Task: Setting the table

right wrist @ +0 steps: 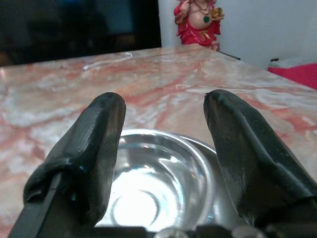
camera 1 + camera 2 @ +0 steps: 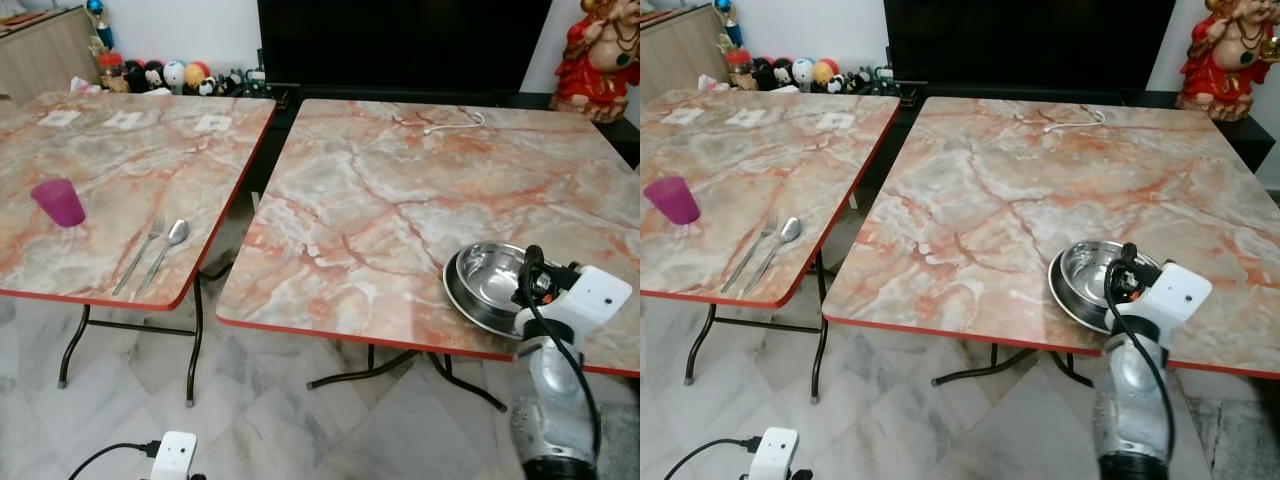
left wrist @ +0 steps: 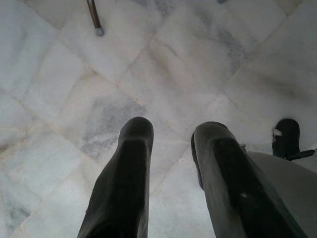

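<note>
steel bowl nested in round plate.

A red seated figurine stands at the far right, behind the right-hand marble surface. A row of small round toy figures lines a ledge by the white wall, beside a wooden cabinet. A large black screen fills the back. A white cable lies near the far edge of the right surface. The floor is grey-veined marble tile.
</note>
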{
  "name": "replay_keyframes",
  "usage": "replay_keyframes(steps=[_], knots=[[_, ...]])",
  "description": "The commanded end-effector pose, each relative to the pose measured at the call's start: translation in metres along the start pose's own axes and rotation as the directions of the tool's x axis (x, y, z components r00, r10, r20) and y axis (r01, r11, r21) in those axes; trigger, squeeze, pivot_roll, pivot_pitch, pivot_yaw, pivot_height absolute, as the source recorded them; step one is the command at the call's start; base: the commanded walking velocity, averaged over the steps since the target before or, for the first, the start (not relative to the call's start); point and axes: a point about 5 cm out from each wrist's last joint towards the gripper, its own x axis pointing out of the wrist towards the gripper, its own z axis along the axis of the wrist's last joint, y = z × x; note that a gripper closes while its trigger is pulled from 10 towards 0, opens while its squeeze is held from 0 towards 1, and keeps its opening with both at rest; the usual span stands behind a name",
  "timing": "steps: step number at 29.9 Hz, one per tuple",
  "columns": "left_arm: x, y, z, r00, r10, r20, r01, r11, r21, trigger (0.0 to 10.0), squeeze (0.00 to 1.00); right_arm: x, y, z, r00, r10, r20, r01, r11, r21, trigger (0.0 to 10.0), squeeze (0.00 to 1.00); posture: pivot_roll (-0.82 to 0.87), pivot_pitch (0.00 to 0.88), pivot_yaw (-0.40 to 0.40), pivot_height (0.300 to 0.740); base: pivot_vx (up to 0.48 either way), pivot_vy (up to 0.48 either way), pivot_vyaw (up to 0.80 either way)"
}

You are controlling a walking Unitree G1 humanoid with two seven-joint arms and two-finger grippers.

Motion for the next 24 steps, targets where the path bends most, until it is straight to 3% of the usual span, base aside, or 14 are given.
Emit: replay_keyframes(steps=[1, 6, 14, 24], knots=[[0.0, 0.0, -0.001, 1.0, 0.004, 0.004, -0.004, 1.0, -0.001, 10.0, 0.0, -0.003, 0.002, 0.001, 0.998, 0.063, 0.0, -0.063, 0.996, -0.062, 10.0, 0.0, 0.07, 0.0, -0.034, 0.74, 0.0, 0.0, 0.0], [-0.001, 0.004, -0.002, 1.0, 0.012, 0.0, -0.012, 1.0, -0.001, 10.0, 0.0, -0.007, -0.005, 0.002, 1.0, 0.006, 0.01, -0.005, 0.999, -0.051, 10.0, 0.0, 0.06, 0.0, -0.018, 0.74, 0.0, 0.0, 0.0], [-0.002, 0.006, -0.004, 1.0, 0.008, -0.008, -0.008, 1.0, 0.003, 10.0, 0.0, -0.016, 0.005, -0.002, 1.0, -0.025, 0.0, 0.025, 1.0, 0.001, 10.0, 0.0, 0.06, 0.0, -0.004, 0.74, 0.0, 0.0, 0.0], [-0.002, 0.007, -0.004, 1.0, 0.009, -0.016, -0.009, 1.0, 0.013, 10.0, 0.0, -0.018, 0.015, -0.003, 1.0, -0.003, 0.002, 0.003, 1.0, 0.03, 10.0, 0.0, 0.06, 0.0, -0.004, 0.74, 0.0, 0.471, 0.0]])
